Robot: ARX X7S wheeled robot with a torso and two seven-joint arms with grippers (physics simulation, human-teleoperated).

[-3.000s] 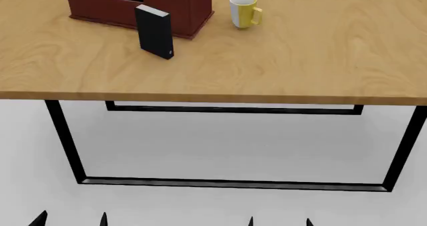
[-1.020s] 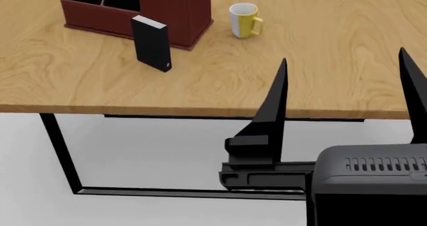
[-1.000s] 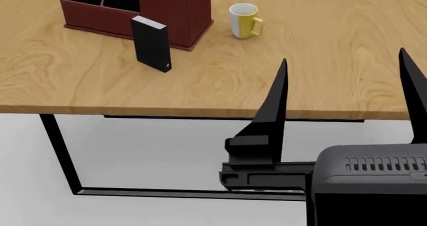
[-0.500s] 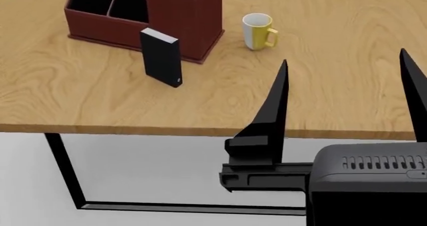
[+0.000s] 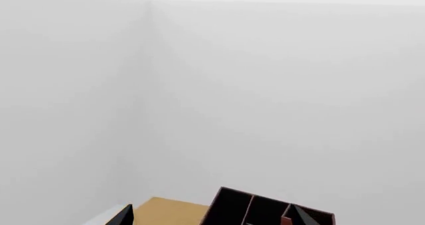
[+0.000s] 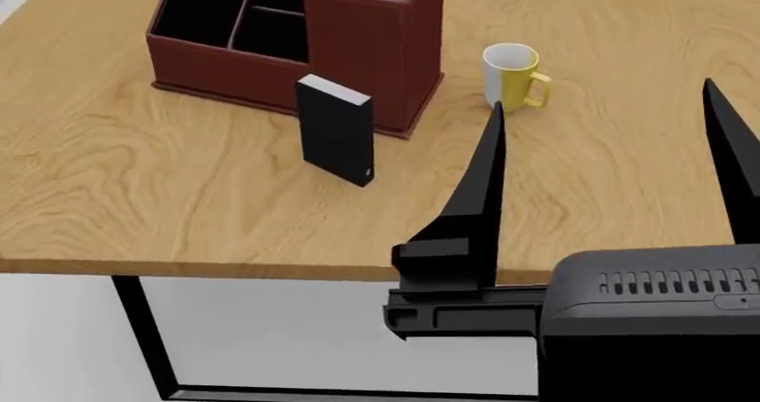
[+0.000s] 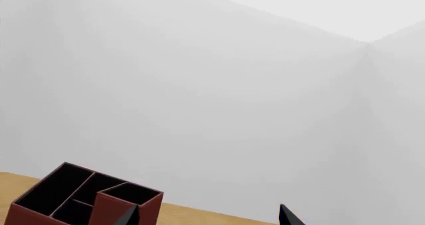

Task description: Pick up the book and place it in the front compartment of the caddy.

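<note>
So the book is standing upright on the counter, a bit left of centre in the head view, right in front of the caddy and so close to its front wall that I can't tell if it's touching or just beside it. Black covers, white page edge showing on top. The right gripper fills the lower right of the frame with its two long fingers spread wide and nothing between them, well apart from the book and hanging out near the counter's front edge. The left gripper isn't visible in the head view; the left wrist view only catches two dark finger tips at the bottom edge with a wide gap between, so it looks open to me too. A white-and-yellow mug sits to the right of the caddy, out of the way. Handling-wise I'd guess the book is stiff and fairly light, hard covers, not fragile, but those smooth covers could be slippery and a book standing on end tips easily if you bump it. I'd pinch it across the two covers near the top, so it stays vertical and can drop straight down into the tall compartment just behind it. Grab hasn't started yet, this is just the approach.
</note>
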